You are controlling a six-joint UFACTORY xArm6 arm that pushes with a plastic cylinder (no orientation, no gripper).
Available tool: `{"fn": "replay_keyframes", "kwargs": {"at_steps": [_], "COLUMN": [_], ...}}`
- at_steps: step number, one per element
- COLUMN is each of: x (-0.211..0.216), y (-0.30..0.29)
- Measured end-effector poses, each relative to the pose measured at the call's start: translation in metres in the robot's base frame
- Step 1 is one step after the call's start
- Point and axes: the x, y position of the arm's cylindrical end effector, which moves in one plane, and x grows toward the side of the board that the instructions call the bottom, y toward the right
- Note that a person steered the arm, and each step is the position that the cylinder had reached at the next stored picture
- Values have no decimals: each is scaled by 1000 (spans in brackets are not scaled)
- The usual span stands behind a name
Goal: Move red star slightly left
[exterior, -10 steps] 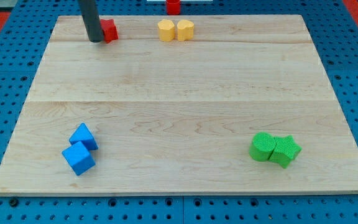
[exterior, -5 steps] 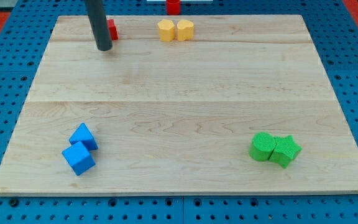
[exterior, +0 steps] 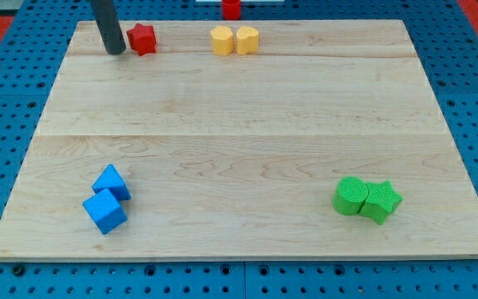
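Rod comes down upright from the view's top, my tip [exterior: 114,51] on the board [exterior: 239,108] just left of the red star [exterior: 142,38], a narrow gap showing between them; it holds nothing.

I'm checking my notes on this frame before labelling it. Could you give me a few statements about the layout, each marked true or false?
1. My tip is to the left of the red star in the view. True.
2. The two yellow blocks sit near the view's bottom. False: they sit near the top edge of the board.
3. The two green blocks are touching. True.
4. The two blue blocks are at the view's lower right. False: lower left.
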Motion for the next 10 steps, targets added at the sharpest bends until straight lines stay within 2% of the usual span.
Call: {"fn": "replay_keyframes", "kwargs": {"at_steps": [1,3,5,8,10], "x": [29,-3,-55,-75,-81], "y": [45,68,50,31,-10]}}
